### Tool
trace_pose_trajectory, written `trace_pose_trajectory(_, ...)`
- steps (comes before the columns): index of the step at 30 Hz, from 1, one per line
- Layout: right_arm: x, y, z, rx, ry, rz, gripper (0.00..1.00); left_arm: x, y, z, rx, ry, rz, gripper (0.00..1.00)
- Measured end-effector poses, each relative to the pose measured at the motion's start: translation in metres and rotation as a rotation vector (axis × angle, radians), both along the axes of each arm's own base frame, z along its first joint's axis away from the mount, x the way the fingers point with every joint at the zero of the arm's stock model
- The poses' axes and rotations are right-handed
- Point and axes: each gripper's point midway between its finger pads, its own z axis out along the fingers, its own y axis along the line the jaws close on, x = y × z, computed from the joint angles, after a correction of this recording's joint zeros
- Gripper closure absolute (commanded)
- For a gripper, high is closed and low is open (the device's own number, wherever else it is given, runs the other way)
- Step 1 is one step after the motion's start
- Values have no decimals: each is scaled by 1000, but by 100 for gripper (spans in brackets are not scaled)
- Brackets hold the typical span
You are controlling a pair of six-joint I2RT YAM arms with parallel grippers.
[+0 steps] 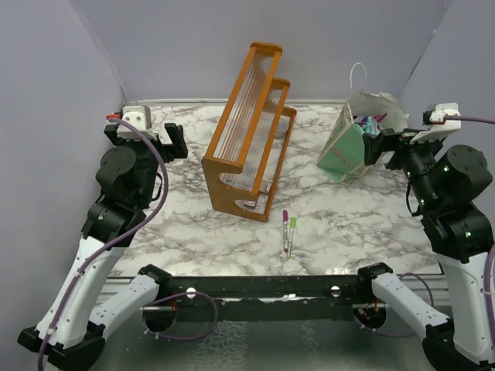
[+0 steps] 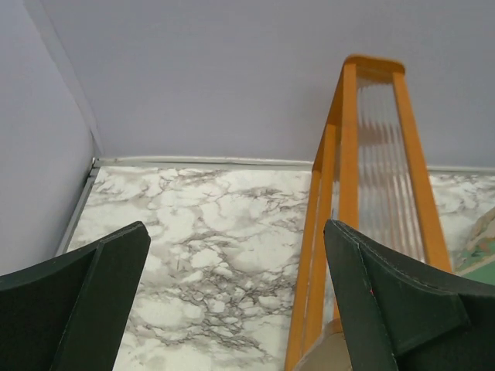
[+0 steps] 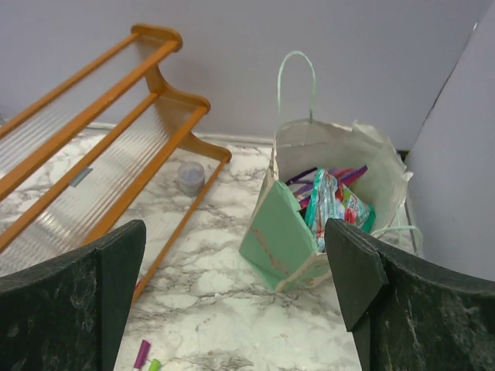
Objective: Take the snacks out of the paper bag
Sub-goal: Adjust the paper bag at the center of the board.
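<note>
Worktop point(image 1: 193, 224) of white, grey-veined marble carries everything, with plain pale walls at the back and on both sides. Largest on it is the orange rack point(image 1: 247, 131), running from the middle toward the far edge. Next is the bag point(image 1: 352, 143), in the far right corner, leaning, its mouth open upward and one cord handle standing up. The snacks point(image 1: 370, 124) are all inside it, standing on end, their tops just showing at the rim. Smallest are two pens point(image 1: 288, 226) lying near the front edge.

What matters most, we judge, is that the bag sits just ahead of the right gripper point(image 1: 387, 145), slightly to its right in the wrist view, its mouth tilted toward that hand. The packets' long axes run roughly up and down, so we would reach in from above. The right gripper's jaws are wide and empty. The left gripper point(image 1: 147, 139), also wide and empty, is near the far left corner, with the rack between it and the bag, so the right arm is plainly nearer.
</note>
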Motion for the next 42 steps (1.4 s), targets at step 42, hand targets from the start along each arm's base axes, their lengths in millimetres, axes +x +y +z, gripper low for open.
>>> trace_pose_trajectory(42, 123, -137, -155, 490, 352, -699, 4, 50, 3, -59, -46, -80, -39, 1)
